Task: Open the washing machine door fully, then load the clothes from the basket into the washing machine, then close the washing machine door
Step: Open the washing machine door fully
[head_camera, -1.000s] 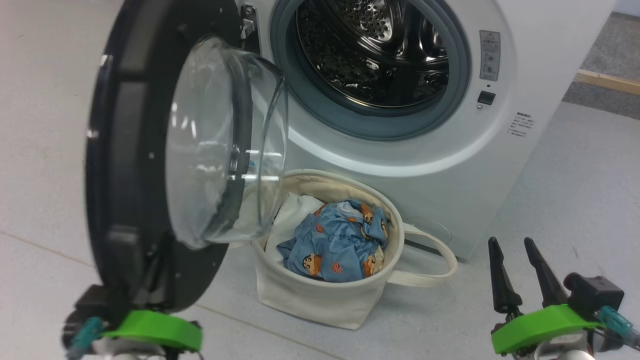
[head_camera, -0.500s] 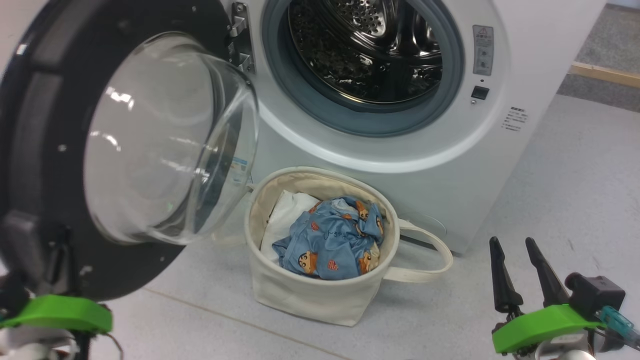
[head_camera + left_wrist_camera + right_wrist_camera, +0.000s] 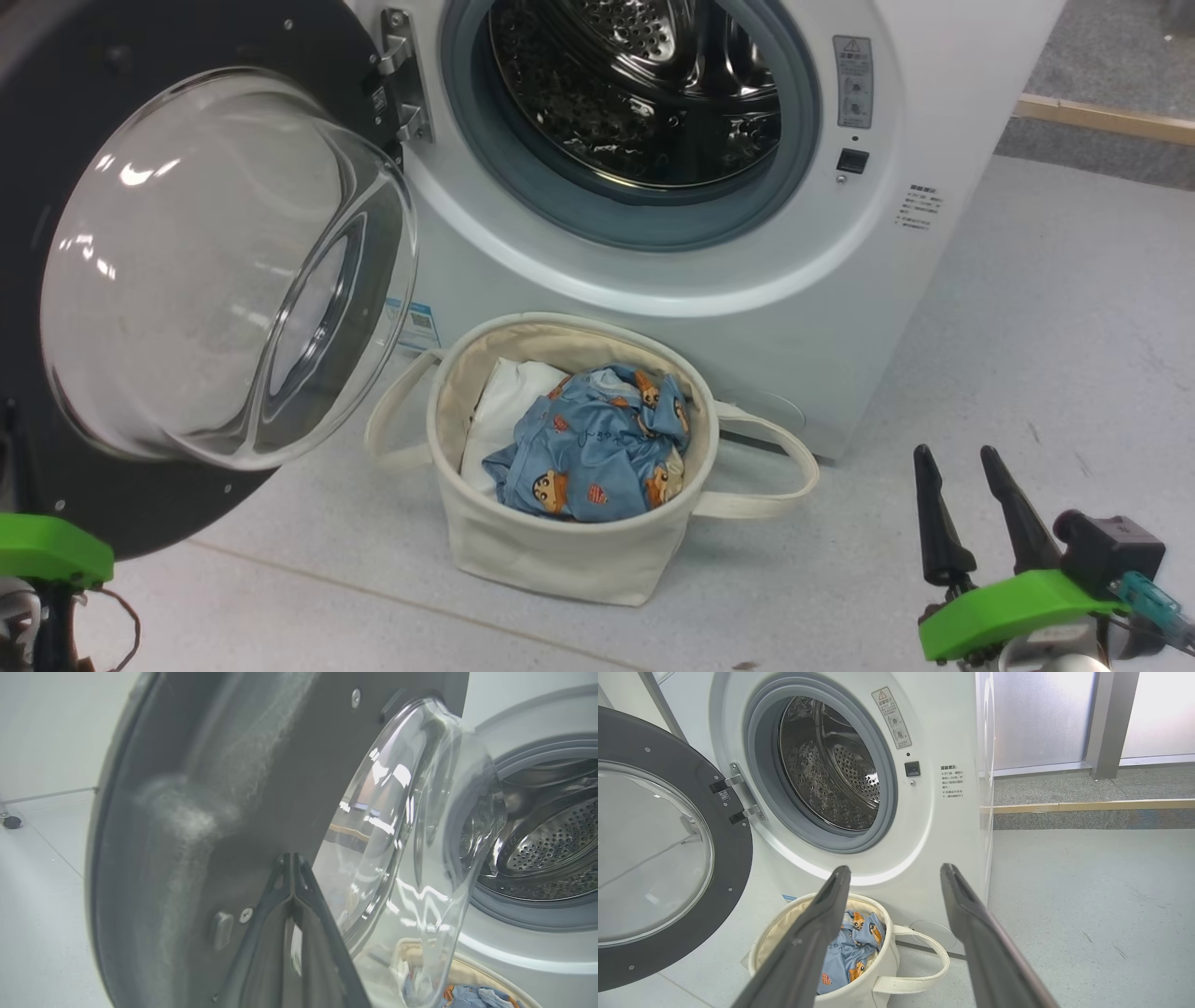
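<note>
Washing machine door (image 3: 215,271) has swung wider

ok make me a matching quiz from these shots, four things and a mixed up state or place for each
1 washing machine door
2 clothes
3 left hand
4 right hand

a open, holding nothing
b swung out wide
c inside the basket
d shut

Pairs: 1-b, 2-c, 3-d, 4-a

Left edge cuts washing machine door (image 3: 215,271) — label (image 3: 854,82) print illegible.
</note>
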You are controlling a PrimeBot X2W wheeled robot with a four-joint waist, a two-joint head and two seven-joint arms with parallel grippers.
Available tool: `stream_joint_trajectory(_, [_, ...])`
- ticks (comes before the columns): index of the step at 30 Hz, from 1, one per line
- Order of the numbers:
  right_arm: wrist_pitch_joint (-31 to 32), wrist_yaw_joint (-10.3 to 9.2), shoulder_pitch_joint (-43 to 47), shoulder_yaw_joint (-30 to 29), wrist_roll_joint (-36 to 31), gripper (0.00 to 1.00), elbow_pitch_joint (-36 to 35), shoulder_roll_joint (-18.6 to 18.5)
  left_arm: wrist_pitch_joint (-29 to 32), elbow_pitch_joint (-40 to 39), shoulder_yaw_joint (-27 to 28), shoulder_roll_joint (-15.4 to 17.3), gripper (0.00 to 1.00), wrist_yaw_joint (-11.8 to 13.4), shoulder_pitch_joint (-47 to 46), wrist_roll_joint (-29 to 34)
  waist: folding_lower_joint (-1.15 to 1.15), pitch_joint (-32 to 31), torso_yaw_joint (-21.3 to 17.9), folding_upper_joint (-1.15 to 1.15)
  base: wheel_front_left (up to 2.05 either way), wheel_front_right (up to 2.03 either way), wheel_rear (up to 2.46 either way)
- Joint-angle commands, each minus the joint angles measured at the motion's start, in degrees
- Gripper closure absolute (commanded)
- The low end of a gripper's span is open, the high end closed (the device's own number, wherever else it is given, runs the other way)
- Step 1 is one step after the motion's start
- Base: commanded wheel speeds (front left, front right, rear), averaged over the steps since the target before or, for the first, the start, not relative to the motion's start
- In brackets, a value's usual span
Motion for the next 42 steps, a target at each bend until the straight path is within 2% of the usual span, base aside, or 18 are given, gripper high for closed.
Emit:
stream_joint_trajectory(1, [-0.72, 0.43, -1.63, 0.82, 0.24, 0.0, -1.64, -0.53, -0.69, -1.39, 2.27, 2.58, 1.0, -0.3, -2.79, 0.65, 0.0, -0.03, -0.02, 0.0, 0.0, 0.0, 0.0])
stream_joint_trajectory(7, [-0.72, 0.43, -1.38, 0.58, 0.51, 0.0, -1.81, -0.3, -0.69, -3.66, 2.2, -0.41, 1.0, -2.17, -1.13, 2.02, 0.0, -0.23, 0.74, 0.0, 0.0, 0.0, 0.0])
stream_joint_trajectory(8, [-0.72, 0.43, -1.33, 0.5, 0.51, 0.0, -1.87, -0.31, -0.69, -4.53, 1.95, -1.09, 0.95, -2.62, -0.7, 2.28, 0.0, -0.28, 0.96, 0.0, 0.0, 0.0, 0.0])
stream_joint_trajectory(9, [-0.72, 0.43, -1.31, 0.45, 0.5, 0.0, -1.95, -0.33, -0.7, -5.14, 1.63, -1.82, 0.0, -3.02, -0.16, 2.45, 0.0, -0.32, 1.15, 0.0, 0.0, 0.0, 0.0])
stream_joint_trajectory(15, [-0.72, 0.43, -1.42, 0.44, 0.21, 0.0, -2.53, -0.52, -0.7, -10.29, -0.39, -5.46, 0.0, -4.85, 2.53, 3.17, 0.0, -0.56, 1.63, 0.0, 0.0, 0.0, 0.0])
stream_joint_trajectory(21, [-0.72, 0.43, -1.51, 0.96, -0.03, 0.0, -3.37, -0.27, -0.7, -15.16, -1.97, -7.71, 0.0, -5.86, 5.34, 3.26, 0.0, -0.66, 0.1, 0.0, 0.0, 0.0, 0.0])
stream_joint_trajectory(27, [-0.72, 0.43, -1.69, 1.54, -0.38, 0.0, -4.21, -0.1, -0.7, -18.18, -2.86, -9.1, 0.0, -6.31, 7.77, 4.18, 0.0, -0.68, -3.89, 0.0, 0.0, 0.0, 0.0])
stream_joint_trajectory(36, [-0.72, 0.43, -1.94, 1.74, -1.03, 0.0, -5.14, -0.69, -0.7, -18.33, -3.54, -10.73, 0.0, -6.61, 9.33, 6.01, 0.0, -0.92, -11.03, 0.0, 0.0, 0.0, 0.0])
stream_joint_trajectory(42, [-0.72, 0.43, -1.97, 1.8, -1.46, 0.0, -5.19, -1.5, -0.7, -18.13, -3.02, -11.85, 0.0, -6.71, 10.27, 6.91, 0.0, -1.37, -14.41, 0.0, 0.0, 0.0, 0.0])
